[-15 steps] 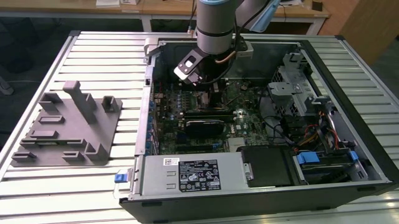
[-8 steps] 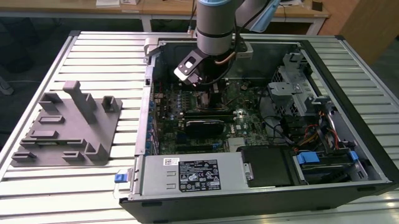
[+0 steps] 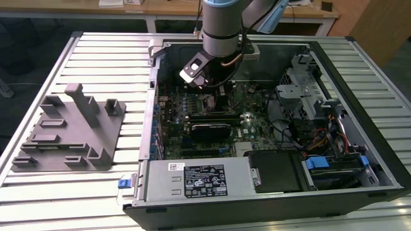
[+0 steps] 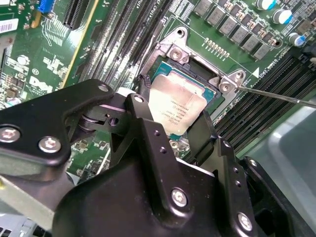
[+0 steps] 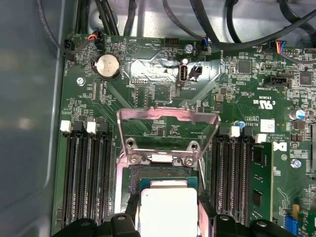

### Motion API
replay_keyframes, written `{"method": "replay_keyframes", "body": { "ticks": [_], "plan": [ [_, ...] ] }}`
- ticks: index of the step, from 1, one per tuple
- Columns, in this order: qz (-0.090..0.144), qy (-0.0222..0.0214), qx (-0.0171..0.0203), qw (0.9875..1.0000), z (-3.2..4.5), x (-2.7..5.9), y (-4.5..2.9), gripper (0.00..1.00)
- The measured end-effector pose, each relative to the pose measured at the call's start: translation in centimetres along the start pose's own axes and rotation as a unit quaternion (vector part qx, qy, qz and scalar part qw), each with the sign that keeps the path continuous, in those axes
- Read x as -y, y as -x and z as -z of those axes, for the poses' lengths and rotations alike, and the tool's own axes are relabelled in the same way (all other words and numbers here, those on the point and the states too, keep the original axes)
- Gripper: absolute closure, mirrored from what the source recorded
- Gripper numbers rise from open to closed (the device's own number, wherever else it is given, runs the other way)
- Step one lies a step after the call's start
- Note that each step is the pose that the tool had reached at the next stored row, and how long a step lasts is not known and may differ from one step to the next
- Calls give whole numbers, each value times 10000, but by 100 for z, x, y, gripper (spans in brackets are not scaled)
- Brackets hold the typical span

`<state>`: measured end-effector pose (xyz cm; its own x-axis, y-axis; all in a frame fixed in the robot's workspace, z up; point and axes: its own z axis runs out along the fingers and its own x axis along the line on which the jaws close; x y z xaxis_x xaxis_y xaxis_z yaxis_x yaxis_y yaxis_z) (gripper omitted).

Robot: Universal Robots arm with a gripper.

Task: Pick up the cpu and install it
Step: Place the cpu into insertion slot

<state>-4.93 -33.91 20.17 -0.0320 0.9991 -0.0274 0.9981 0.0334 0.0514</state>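
The cpu is a small square chip with a pale metal top. It is tilted and off-centre over the black metal-framed socket on the green motherboard. My gripper is shut on it, one black finger against each of two opposite edges. I cannot tell whether the chip rests on the socket contacts. The socket's load plate stands raised and its thin lever is swung out. In the exterior view the arm reaches down into the open computer case.
Black memory slots flank the socket, and a memory stick stands in one. Cables run along the case wall. In the exterior view a grey plastic block with posts lies at the left, with the power supply at the case front.
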Motion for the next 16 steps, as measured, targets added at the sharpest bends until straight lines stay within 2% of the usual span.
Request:
{"method": "replay_keyframes", "body": {
  "ticks": [16],
  "plan": [
    [-61,-2,3,10000,-66,-16,-19,45]
  ]
}}
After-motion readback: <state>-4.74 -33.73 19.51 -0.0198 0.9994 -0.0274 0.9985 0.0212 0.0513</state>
